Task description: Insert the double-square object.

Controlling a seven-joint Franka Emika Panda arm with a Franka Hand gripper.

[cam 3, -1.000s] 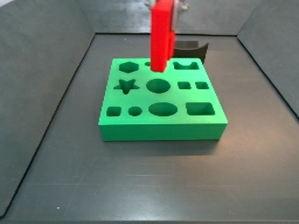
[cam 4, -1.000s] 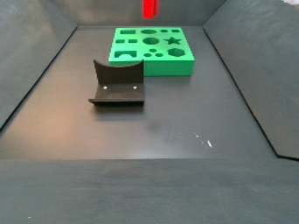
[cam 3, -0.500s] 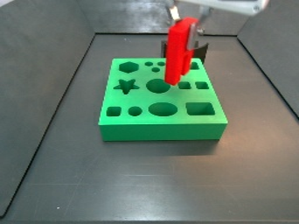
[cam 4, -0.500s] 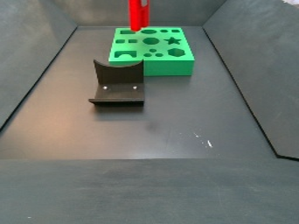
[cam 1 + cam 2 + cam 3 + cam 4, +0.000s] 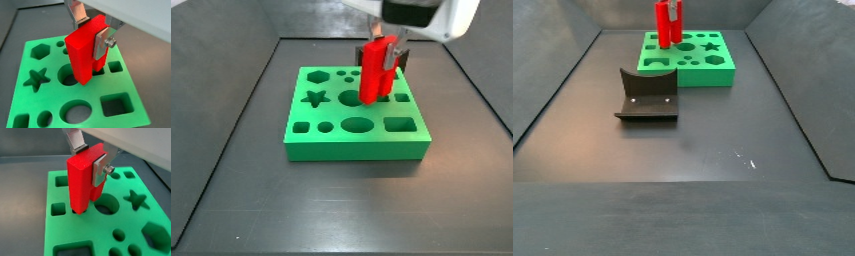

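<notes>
The double-square object (image 5: 376, 70) is a bright red tall peg, held upright in my gripper (image 5: 385, 42). The silver fingers (image 5: 103, 42) are shut on its upper part in both wrist views, and the peg (image 5: 80, 183) fills the gap between them. Its lower end meets the top of the green block (image 5: 358, 148), at a hole next to the large round hole (image 5: 67, 75). I cannot tell how deep the end sits. In a side view the peg (image 5: 665, 25) stands over the block's (image 5: 700, 75) far left part.
The green block (image 5: 93, 238) has star, hexagon, round and square holes. The dark fixture (image 5: 647, 95) stands on the floor in front of the block in a side view and shows behind it (image 5: 404, 56) in a side view. Grey walls ring the floor.
The gripper has carried the red peg down and sideways across the block. The peg's lower end has come from above the block down to its top.
</notes>
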